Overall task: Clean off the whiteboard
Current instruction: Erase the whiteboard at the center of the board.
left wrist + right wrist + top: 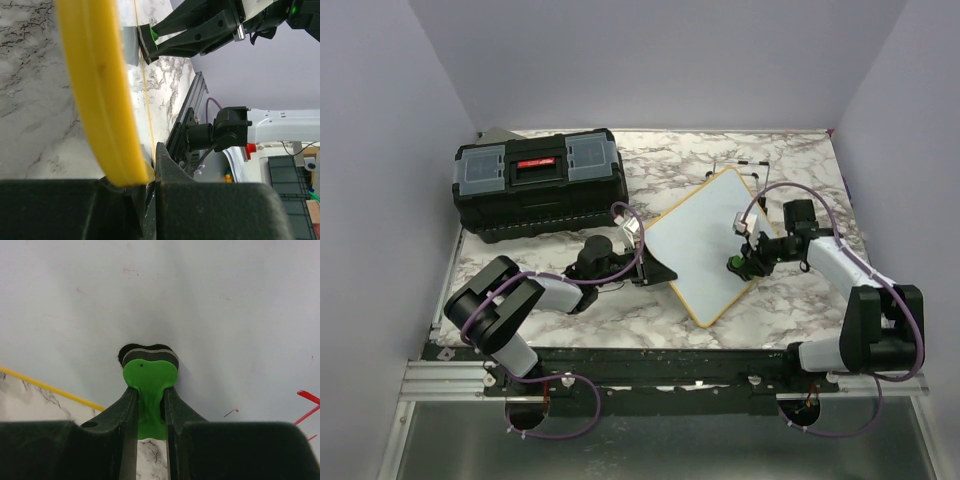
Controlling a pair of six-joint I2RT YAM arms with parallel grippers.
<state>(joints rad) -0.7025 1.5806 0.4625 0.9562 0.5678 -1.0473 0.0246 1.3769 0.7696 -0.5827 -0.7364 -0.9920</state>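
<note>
Whiteboard (pixel 710 245), smooth with rounded yellow frame, sits clamped by left hand (pixel 656 271); right hand (pixel 737 263) pinches green eraser (pixel 149 376).

The white-and-black left arm (pixel 535 295) lies low, reaching rightward; its black two-finger left gripper (pixel 658 270) is clamped on the yellow rim of the white rectangular whiteboard (pixel 705 250); the right arm (pixel 840 268) folds inward to the left; its right gripper (pixel 150 405) pinches a small green plastic eraser (pixel 149 374).
</note>
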